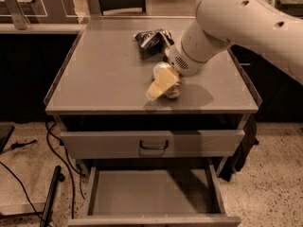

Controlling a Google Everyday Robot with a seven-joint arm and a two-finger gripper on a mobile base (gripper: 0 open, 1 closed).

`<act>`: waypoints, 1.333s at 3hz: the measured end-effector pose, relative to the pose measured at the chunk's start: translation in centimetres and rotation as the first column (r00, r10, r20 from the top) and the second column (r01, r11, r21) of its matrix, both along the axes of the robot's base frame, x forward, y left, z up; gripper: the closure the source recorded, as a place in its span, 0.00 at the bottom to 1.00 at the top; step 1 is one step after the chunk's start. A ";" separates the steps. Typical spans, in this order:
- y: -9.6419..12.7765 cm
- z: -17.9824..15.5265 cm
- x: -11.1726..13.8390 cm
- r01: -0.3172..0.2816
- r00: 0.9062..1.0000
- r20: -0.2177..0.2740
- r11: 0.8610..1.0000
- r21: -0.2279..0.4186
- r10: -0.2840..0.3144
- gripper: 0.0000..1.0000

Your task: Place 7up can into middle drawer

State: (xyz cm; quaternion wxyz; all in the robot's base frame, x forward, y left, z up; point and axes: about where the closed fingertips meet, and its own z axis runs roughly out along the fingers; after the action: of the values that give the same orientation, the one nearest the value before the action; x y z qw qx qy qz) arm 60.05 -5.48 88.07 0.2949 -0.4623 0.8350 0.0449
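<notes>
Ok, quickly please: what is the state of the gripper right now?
Gripper: open at the small silver-white 7up can, just above the front part of the flat gray cabinet top.

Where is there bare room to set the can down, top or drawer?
The middle drawer floor is bare between all its walls. On the cabinet top, the left half, from the left rim to the snack bag, is free, and the front-right corner. Crowded at centre-right: the gripper is at the 7up can, just in front of the bag.
</notes>
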 end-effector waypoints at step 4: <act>-1.5 -4.9 1.9 0.124 0.987 -0.092 0.991 -0.053 -0.128 0.00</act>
State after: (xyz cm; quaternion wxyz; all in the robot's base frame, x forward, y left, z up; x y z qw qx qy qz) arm 61.91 -6.94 83.14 0.2460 -0.4128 0.8765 0.0283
